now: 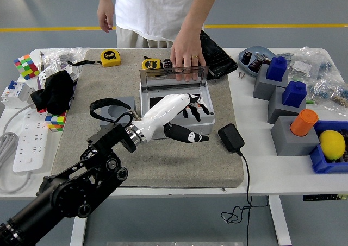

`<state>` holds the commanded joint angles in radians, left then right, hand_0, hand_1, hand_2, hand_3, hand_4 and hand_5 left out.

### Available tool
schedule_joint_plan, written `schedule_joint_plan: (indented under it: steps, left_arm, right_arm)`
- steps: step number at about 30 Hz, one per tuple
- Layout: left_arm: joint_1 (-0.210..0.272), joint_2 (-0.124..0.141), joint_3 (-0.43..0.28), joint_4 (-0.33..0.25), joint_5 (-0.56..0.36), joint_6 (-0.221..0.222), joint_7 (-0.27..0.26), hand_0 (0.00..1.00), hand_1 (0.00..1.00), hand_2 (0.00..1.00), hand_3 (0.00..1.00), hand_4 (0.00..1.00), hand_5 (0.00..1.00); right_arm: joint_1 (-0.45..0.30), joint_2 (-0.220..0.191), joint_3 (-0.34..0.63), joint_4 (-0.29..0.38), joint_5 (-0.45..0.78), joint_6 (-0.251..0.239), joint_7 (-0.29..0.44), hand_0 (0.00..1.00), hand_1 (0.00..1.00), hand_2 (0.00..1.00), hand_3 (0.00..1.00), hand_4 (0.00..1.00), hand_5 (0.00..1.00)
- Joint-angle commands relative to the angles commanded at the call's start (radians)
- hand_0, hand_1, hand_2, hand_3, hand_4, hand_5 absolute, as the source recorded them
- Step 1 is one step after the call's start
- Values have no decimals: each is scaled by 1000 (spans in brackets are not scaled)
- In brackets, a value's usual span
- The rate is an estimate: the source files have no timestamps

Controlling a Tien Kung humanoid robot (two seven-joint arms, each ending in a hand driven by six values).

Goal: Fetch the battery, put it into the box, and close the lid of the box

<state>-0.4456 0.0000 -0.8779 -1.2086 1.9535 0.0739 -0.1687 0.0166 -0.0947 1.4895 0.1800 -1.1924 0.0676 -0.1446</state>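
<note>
The grey box (207, 127) sits on the grey mat (163, 159) at mid table. Its clear lid (174, 77) stands upright, and a person's hand (187, 58) rests on the lid's top edge. My left hand (194, 124), white with black fingertips, reaches across the box's open top from the left. Its fingers are spread, with the thumb over the box's front wall, and I see nothing held in them. The orange battery does not show; my hand covers most of the box's inside. My right hand is out of view.
A black power adapter (231, 137) with its cord lies just right of the box. Grey stands with blue blocks (277, 68) and an orange cylinder (303, 122) stand at the right. Behind the box lie tape measures (111, 57); a power strip (24, 143) and a colour cube (24, 65) are at the left.
</note>
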Motion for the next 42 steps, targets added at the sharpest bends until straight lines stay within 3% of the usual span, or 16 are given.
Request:
schedule_joint_plan:
  steps: [4, 9, 10, 11, 16, 17, 22, 23, 28, 29, 30, 34, 42]
  left_arm:
    - [-2, 4, -6, -25, -12, -2, 1, 339, 487, 452, 554, 998, 254]
    - [-12, 17, -60, -43, -13, 4, -5, 339, 486, 455, 554, 998, 254]
    - [-20, 18, -78, -41, -9, 5, -7, 339, 486, 455, 554, 998, 254]
    - [-29, 18, -100, -38, -4, 5, -7, 409, 554, 509, 568, 998, 264]
    - [-87, 14, -184, -4, 26, -1, -2, 409, 554, 509, 568, 998, 264]
    - [-93, 14, -190, 0, 29, -2, -2, 584, 659, 632, 687, 998, 305]
    - [-162, 2, -234, 57, 70, -16, 15, 584, 659, 632, 687, 998, 305]
    - [-171, 0, -237, 68, 78, -22, 21, 722, 752, 730, 750, 998, 345]
    - [-199, 1, -236, 112, 99, -39, 39, 722, 752, 730, 750, 998, 345]
    - [-205, 6, -227, 122, 99, -43, 43, 715, 761, 735, 755, 998, 415]
    - [-207, 9, -219, 130, 100, -47, 47, 715, 761, 735, 755, 998, 415]
    - [-200, 18, -185, 147, 104, -73, 79, 715, 761, 735, 755, 998, 415]
    - [-157, 46, -119, 80, 67, -117, 142, 655, 729, 695, 735, 998, 449]
  right_arm:
    - [0, 0, 0, 0, 2, 0, 0, 790, 756, 750, 781, 998, 669]
    - [-2, -1, 1, 0, 0, -1, -1, 789, 755, 749, 781, 998, 669]
    - [-2, -1, 1, 0, 0, -1, -1, 789, 755, 749, 781, 998, 669]
    - [-2, 0, 0, 0, 1, -1, -1, 789, 755, 749, 780, 998, 669]
    - [-1, 0, -7, 0, 8, -1, 2, 789, 755, 749, 780, 998, 669]
    - [-1, 0, -7, 0, 8, -1, 2, 788, 755, 749, 780, 998, 669]
    - [-1, -2, -5, 0, 6, -1, 0, 788, 755, 749, 780, 998, 669]
    - [0, -1, -2, 0, 4, -2, -1, 787, 755, 749, 780, 998, 668]
    - [13, -1, -4, 0, -2, -2, -6, 787, 755, 749, 780, 998, 668]
    - [18, -3, -19, 0, 5, -1, -6, 788, 754, 749, 780, 998, 669]
    - [20, -5, -31, 0, 10, 0, -6, 788, 754, 749, 780, 998, 669]
    - [13, -10, -32, 0, 6, -3, -6, 788, 754, 749, 780, 998, 669]
    - [-10, -4, -20, 0, 7, -2, -5, 785, 754, 749, 780, 998, 667]
